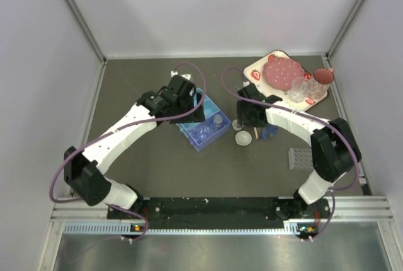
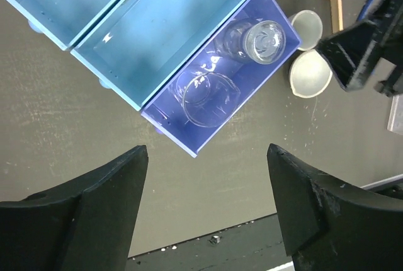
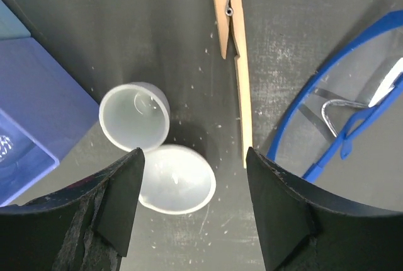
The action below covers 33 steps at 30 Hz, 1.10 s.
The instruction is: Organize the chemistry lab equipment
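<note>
Two arms are reaching over the bench [image 1: 157, 176]. On the left, the left gripper [image 2: 208, 201] is hanging released, jaws wide and holding nothing, above bare bench just beside the bin [image 2: 164, 25]. That bin is sitting mid-bench. Its purple end compartment is already holding a clear dish [image 2: 204, 98] and a clear jar [image 2: 258, 41].

Just right of the bin, a white cup [image 3: 134, 116] and a white bowl [image 3: 176, 179] are lying together, touching or nearly so. The right gripper [image 3: 195, 201] is hovering by the cup with jaws apart, not gripping.

The step in hand is probably picking up the cup. To do it well, the jaws should be centred so both pads meet the rim on opposite sides, with the fingers kept off the bowl. The cup looks smooth and thin, so a gentle squeeze and a straight lift are likely safest before it crosses to the bin. The left arm is crowding that path.

Further right, the tongs [image 3: 233, 50] are lying beside a blue frame [image 3: 352, 113]. The rack [image 1: 300, 157] is resting near the right edge, and the tray [image 1: 289, 79] is occupying the far right corner.
</note>
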{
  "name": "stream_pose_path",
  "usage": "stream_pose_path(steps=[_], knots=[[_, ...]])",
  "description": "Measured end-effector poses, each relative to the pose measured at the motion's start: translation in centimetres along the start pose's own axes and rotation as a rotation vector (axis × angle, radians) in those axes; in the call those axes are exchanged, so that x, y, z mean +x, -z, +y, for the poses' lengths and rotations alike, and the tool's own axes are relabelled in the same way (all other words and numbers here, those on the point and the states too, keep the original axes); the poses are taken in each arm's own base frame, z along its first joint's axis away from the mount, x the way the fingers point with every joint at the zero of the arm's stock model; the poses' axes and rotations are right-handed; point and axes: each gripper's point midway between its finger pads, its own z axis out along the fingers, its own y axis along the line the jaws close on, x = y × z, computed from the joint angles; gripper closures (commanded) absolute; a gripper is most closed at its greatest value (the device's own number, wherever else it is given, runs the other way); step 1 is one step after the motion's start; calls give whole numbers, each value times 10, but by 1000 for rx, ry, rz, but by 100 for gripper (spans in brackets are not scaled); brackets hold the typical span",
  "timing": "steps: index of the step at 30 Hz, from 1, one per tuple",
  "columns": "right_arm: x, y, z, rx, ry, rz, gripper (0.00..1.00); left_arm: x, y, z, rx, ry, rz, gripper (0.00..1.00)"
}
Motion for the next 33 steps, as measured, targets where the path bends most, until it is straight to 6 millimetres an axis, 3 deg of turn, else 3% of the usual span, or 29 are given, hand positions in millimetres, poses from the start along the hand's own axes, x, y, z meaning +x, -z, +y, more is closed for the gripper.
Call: stream_pose_path(steps=[1,7,12,17,24,27,33], knots=[[0,-3,1,1,2,4,35,-2,5,0,7,-5,-12,1],[-10,-11,8,3,3,-1,40,-9,20,0,23,-16,-64,1],[-18,-19,14,3,2,-5,48,-4,22,7,16,-18,-64,1],[-11,-33,14,18,10,23,53,0,20,13,3,-26,-57,1],[-3,-44,13,33,17,54,82,-3,31,17,3,-25,-95,1],[-3,-44,13,33,20,57,100,-3,34,20,3,-21,-103,1],[-7,-43,15,30,16,48,100,3,31,28,-14,-16,-91,1]])
